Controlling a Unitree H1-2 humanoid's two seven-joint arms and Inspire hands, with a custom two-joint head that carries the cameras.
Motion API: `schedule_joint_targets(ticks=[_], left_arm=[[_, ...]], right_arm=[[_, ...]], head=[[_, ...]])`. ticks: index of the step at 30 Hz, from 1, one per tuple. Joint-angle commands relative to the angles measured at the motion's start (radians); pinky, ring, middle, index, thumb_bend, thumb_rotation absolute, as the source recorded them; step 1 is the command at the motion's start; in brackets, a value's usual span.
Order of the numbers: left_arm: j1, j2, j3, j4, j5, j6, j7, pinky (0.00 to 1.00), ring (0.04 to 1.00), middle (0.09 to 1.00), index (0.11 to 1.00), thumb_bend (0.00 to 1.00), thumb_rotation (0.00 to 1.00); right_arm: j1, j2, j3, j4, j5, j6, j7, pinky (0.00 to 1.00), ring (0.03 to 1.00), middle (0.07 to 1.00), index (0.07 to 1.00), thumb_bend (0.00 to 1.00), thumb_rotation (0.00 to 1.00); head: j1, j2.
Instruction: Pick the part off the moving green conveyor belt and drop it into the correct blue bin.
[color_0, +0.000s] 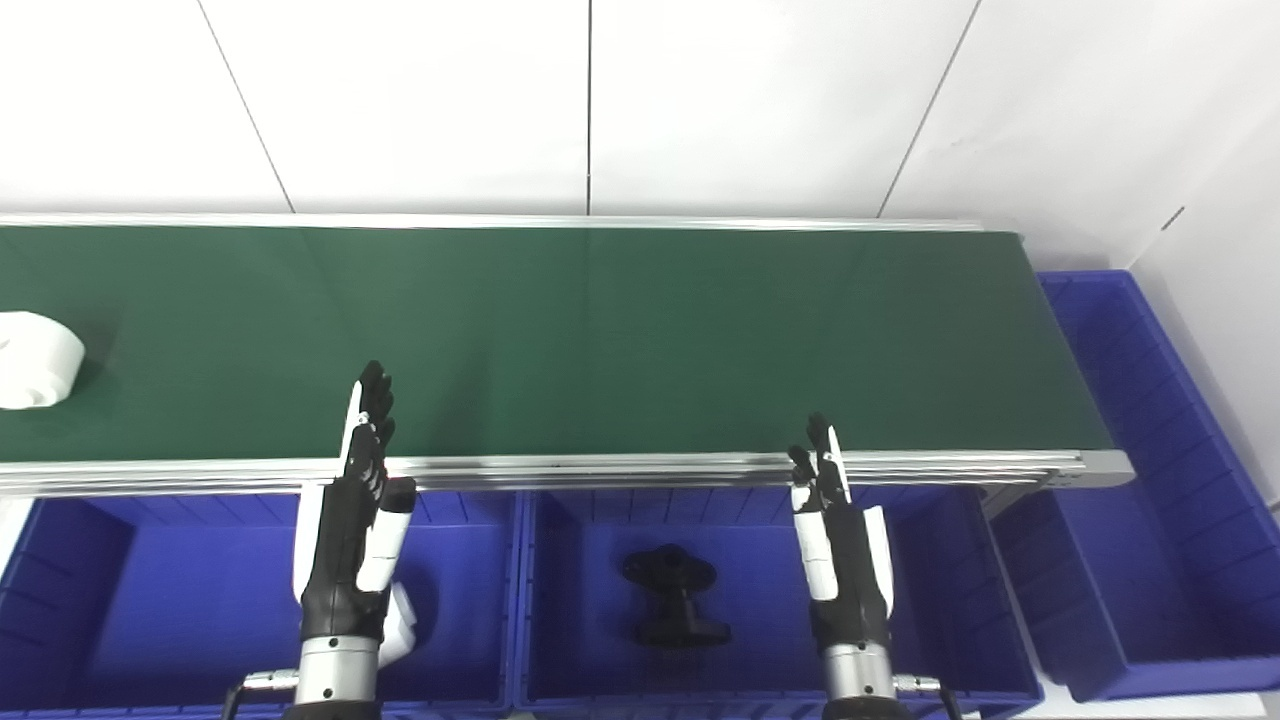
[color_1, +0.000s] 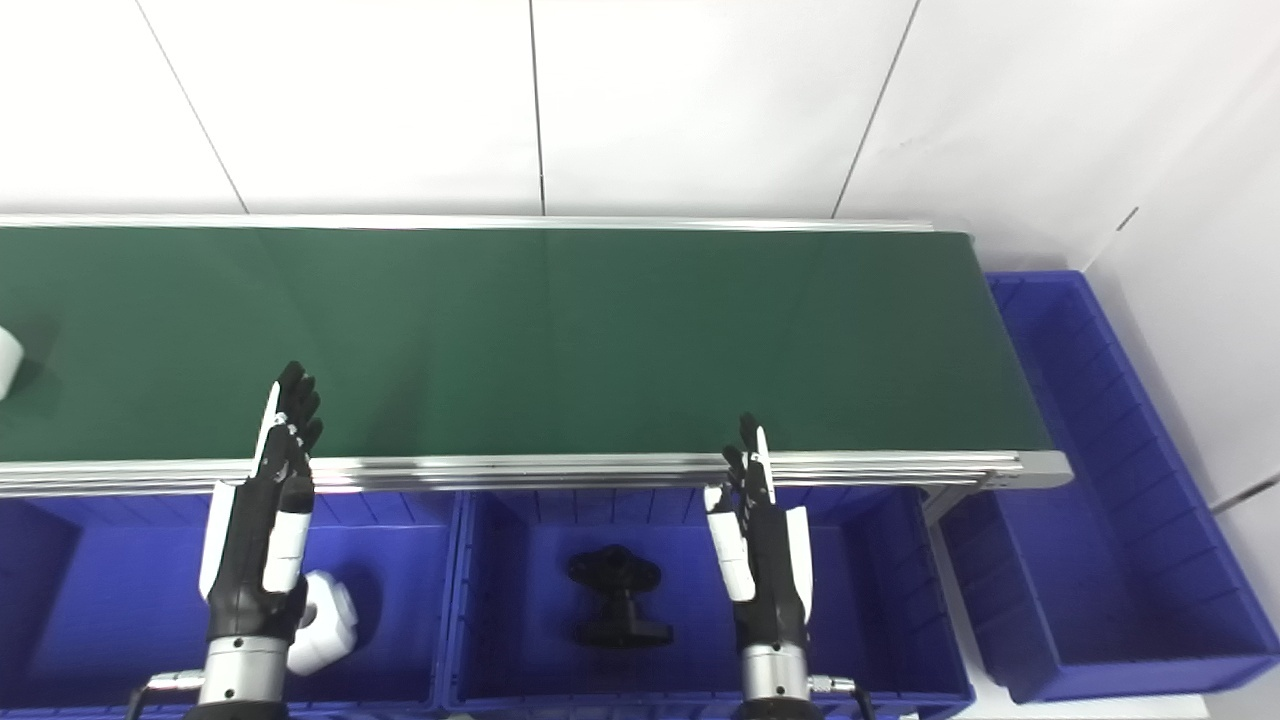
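Note:
A white part lies on the green conveyor belt at its far left edge, partly cut off by the frame. My left hand is open, fingers straight up, over the left blue bin with fingertips reaching the belt's near rail. My right hand is open the same way over the middle blue bin. Both hands hold nothing. The white part is well to the left of my left hand.
A white part lies in the left bin, partly behind my left wrist. A black part lies in the middle bin. Another blue bin stands at the belt's right end. A white wall is behind the belt.

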Motion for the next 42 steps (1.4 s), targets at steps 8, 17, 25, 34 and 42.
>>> schedule_joint_targets(ticks=[8,17,25,34,42], left_arm=[[0.009,-0.008,-0.009,-0.01,0.027,-0.052,0.01,1.0,1.0,1.0,1.0,0.67,1.0],[0.016,-0.016,-0.008,-0.01,0.056,-0.06,0.021,1.0,1.0,1.0,1.0,0.68,1.0],[0.015,-0.017,-0.006,0.006,0.059,-0.078,0.024,1.0,1.0,1.0,1.0,0.67,1.0],[0.012,-0.016,-0.005,0.041,0.05,-0.125,0.025,0.97,1.0,1.0,1.0,0.66,1.0],[0.015,-0.025,-0.006,0.061,0.06,-0.148,0.035,0.97,0.992,0.995,1.0,0.66,1.0]], right_arm=[[0.002,-0.001,0.001,-0.014,0.004,-0.033,0.011,0.94,0.959,1.0,1.0,0.66,1.0],[0.001,-0.007,-0.002,0.0,0.004,-0.052,0.01,0.94,0.957,1.0,1.0,0.65,1.0],[0.002,-0.009,0.001,-0.002,0.002,-0.06,0.014,0.95,0.966,1.0,1.0,0.65,1.0],[0.005,-0.032,0.024,-0.013,-0.05,-0.175,0.008,0.97,0.967,1.0,0.998,0.72,0.97],[0.017,-0.039,0.02,-0.034,-0.057,-0.202,0.009,0.98,0.968,1.0,1.0,0.74,0.98]], head=[[0.02,-0.019],[0.024,-0.025],[0.026,-0.029],[0.051,-0.059],[0.073,-0.083]])
